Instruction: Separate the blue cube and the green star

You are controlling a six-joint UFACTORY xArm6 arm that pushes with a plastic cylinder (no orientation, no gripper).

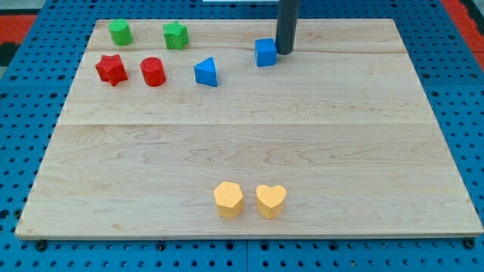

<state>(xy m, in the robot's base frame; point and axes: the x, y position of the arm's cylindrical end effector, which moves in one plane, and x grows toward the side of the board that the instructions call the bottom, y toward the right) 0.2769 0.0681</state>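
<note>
Since my tip (pixel 286 51) stands just at the right side of the blue cube (pixel 265 52), touching it or nearly so, the cube lies toward the view's left of the rod, and that is the relation the coming move hangs on. The green star (pixel 175 35) sits further to the view's left, near the board's top edge, with open wood between it and the cube. Pushing from where I am would, I judge, drive the cube leftward toward the star, so the tip likely has to go round to the cube's left side, or push it down the board instead. The rod holds nothing; it is a bare end resting at table height.

Counted on the board (pixel 363 151): two blue blocks, the cube and a blue triangle (pixel 206 72); two green, the star and a green cylinder (pixel 119 32); two red, a red star (pixel 111 69) and a red cylinder (pixel 153 72); two yellow near the view's bottom, a yellow hexagon (pixel 228 199) and a yellow heart (pixel 271 201), side by side
</note>
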